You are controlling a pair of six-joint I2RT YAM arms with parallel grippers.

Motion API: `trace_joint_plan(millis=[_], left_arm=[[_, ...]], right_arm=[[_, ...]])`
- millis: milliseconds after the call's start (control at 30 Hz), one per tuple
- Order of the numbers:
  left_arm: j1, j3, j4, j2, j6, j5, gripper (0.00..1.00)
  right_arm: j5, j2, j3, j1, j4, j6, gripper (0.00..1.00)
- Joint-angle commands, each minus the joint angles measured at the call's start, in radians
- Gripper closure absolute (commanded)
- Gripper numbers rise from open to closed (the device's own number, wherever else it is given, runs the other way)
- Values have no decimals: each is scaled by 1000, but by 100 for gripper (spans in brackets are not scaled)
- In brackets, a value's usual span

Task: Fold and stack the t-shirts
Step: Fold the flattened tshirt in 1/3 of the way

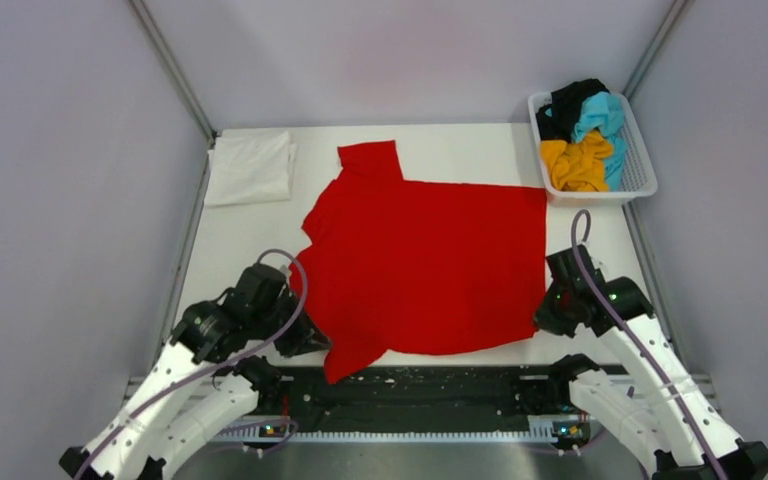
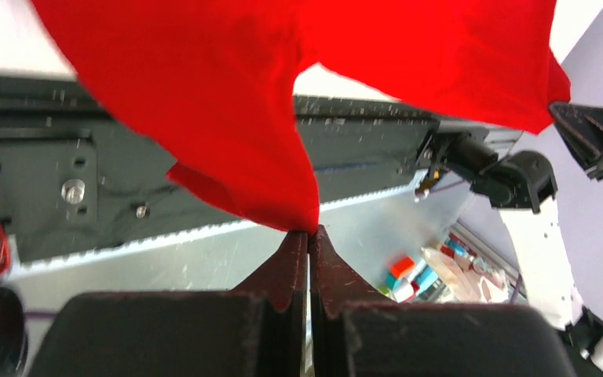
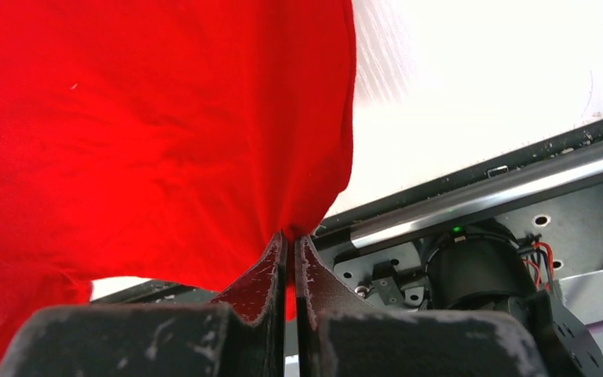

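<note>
The left gripper [image 2: 309, 233] and right gripper [image 3: 290, 238] each pinched the red shirt [image 1: 430, 265] at its near edge. The cloth seemed light and limp, best held by corners.

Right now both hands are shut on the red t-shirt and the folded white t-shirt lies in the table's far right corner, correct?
Not quite: the top external view shows the folded white t-shirt in the far left corner; the basket holds the far right. The left hand and right hand are indeed both shut on the red t-shirt.
</note>
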Motion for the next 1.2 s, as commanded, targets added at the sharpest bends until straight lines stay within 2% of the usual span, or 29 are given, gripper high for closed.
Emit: trace_joint_plan(millis=[0, 333, 600, 900, 1167], left_arm=[[-1, 22, 285, 158, 104, -107, 100], [39, 300, 337, 510, 242, -406, 100], [202, 414, 340, 722, 325, -369, 100], [260, 569, 348, 910, 409, -402, 100], [285, 697, 306, 1092, 456, -348, 100]], right_arm=[[25, 25, -7, 8, 100, -12, 98], [89, 207, 42, -17, 285, -52, 96], [57, 285, 61, -138, 389, -113, 95], [66, 408, 96, -216, 452, -156, 93], [74, 463, 86, -245, 516, -157, 86]])
